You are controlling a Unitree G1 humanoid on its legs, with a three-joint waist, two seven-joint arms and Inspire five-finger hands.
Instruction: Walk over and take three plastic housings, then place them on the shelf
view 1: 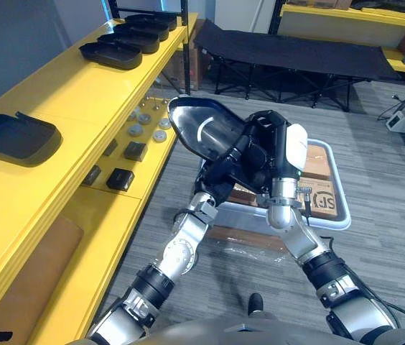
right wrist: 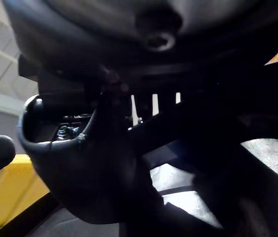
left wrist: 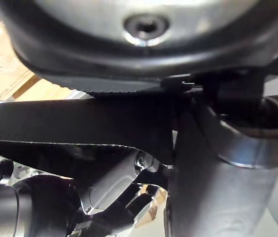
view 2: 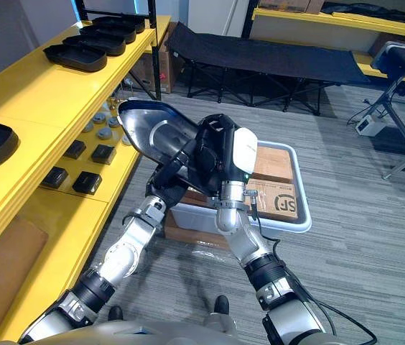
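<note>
Plastic housing held aloft beside the yellow shelf, left hand just closing and right hand clamped on its near end; judged light, stiff, glossy-slick, best gripped by the rim.

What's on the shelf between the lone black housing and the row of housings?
Nothing: bare yellow shelf top from lone housing to row, seen in left eye view.
</note>
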